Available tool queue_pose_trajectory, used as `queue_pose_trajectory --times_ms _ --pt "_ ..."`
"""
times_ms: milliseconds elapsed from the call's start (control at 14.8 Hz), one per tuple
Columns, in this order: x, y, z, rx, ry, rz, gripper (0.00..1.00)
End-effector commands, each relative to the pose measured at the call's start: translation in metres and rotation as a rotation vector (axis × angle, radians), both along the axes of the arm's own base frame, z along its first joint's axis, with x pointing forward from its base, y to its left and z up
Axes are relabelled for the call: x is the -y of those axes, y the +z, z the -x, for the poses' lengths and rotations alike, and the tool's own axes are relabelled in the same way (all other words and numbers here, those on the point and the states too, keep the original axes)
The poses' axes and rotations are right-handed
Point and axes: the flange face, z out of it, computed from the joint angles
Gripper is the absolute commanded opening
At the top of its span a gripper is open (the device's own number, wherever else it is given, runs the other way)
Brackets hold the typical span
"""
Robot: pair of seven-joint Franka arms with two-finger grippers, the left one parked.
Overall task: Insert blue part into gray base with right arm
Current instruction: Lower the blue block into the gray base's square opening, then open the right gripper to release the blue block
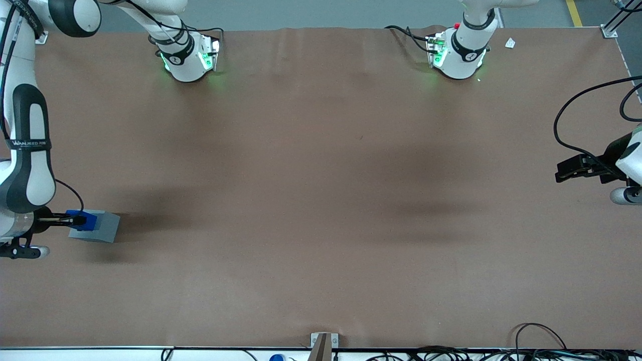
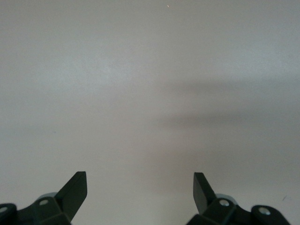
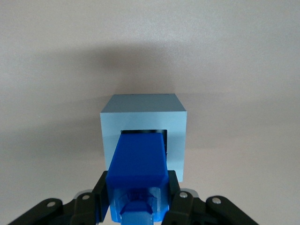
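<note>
One blue part [image 3: 137, 168], one gray base [image 3: 143, 112] and one working right arm [image 1: 27, 165] make up the scene, all on a single brown table [image 1: 321, 200] whose covering looks matte and faintly creased.

The gray base is a light-gray, smooth-faced cube with sharp edges and a square recess in its top. It sits at the working arm's end of the table, at about eight o'clock from the table's middle in the front view. The blue part is a glossy bright-blue plastic block, narrower than the base. Its leading end sits at the mouth of the recess; how deep it has entered is not clear.

The gripper [image 3: 137, 206], black and two-fingered, hangs directly over the base, and its fingers [image 3: 101, 190] are clamped on opposite sides of the blue part. The arm itself is white with black bands and small lettering on one link.
</note>
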Motion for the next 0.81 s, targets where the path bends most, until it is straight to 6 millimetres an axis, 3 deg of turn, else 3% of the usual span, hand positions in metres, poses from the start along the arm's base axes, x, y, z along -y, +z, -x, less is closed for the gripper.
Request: queue_pose_trajectory --times_ms 0,675,743 --pt "0.0036 -0.0053 -0.0042 -0.004 0.009 0.012 0.02" --pt "0.0079 -0.014 0.0 -0.02 0.0 0.003 0.03" --pt "0.0079 -0.0144 -0.0003 -0.02 0.0 0.003 0.11"
